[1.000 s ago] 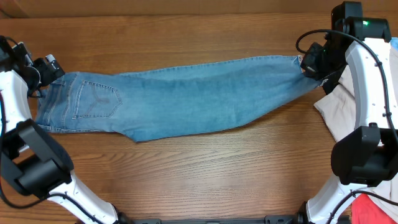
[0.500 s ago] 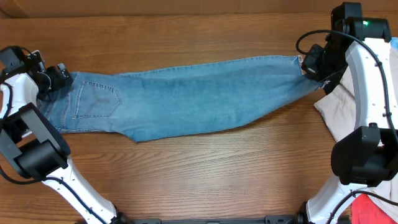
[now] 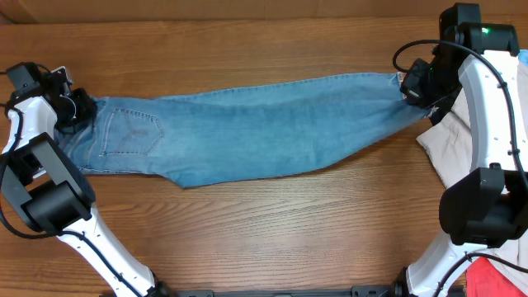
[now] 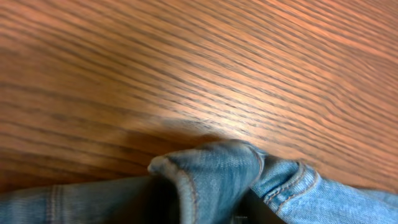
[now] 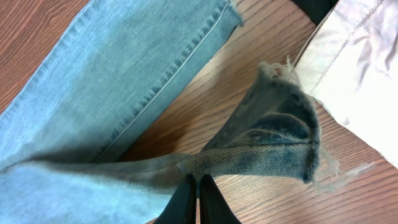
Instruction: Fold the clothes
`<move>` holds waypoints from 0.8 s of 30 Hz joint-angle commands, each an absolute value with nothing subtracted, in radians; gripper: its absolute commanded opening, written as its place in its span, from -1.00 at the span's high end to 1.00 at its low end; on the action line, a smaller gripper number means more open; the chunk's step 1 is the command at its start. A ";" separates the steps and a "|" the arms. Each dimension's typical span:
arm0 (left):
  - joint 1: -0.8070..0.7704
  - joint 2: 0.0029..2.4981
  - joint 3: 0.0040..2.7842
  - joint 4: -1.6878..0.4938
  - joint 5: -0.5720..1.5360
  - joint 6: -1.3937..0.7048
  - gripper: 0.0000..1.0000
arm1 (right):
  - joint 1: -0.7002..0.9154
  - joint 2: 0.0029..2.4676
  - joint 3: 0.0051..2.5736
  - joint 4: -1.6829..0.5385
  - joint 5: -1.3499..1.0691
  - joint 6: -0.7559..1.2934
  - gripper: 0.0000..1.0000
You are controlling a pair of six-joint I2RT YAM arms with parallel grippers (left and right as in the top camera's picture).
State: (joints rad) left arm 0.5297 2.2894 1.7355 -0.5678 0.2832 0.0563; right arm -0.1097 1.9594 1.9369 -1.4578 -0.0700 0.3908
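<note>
Your jeans [image 3: 247,136] are stretched across the middle of the table [image 3: 247,247] with the right end held up off it, waistband at the far left of the overhead frame and frayed hems at the upper right. Only one back pocket [image 3: 132,132] shows, so I'd say the legs are already laid one over the other. No crosswise fold is made yet.

At the left edge, the left gripper [image 3: 77,107] sits on the waistband. Its wrist view shows a ridge of denim bunched up between the dark fingers, so I read those jaws as still closing on the jeans.

Upper right, the right gripper [image 5: 198,198] has its jaws tight together on a leg's hem edge. A beige garment [image 3: 450,144] lies just beside it.

Only the hem end looks to be in hand, and the end-to-end folds are all left to do.
</note>
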 commanded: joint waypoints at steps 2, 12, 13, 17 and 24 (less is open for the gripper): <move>0.523 2.266 1.753 -0.575 0.357 0.059 0.52 | -0.113 1.958 1.945 -1.452 -0.046 0.386 0.92; 0.525 2.030 1.753 -0.748 0.347 -0.028 0.72 | -0.113 1.958 1.945 -1.452 -0.046 0.386 0.92; 0.525 2.004 1.753 -0.786 0.328 -0.045 0.75 | -0.113 1.958 1.945 -1.452 -0.046 0.386 0.92; 0.525 1.916 1.753 -0.954 0.179 -0.092 0.82 | -0.113 1.958 1.945 -1.451 -0.046 0.386 0.92; 0.528 1.885 1.745 -1.144 -0.180 -0.195 0.89 | -0.113 1.958 1.945 -1.426 -0.046 0.392 0.92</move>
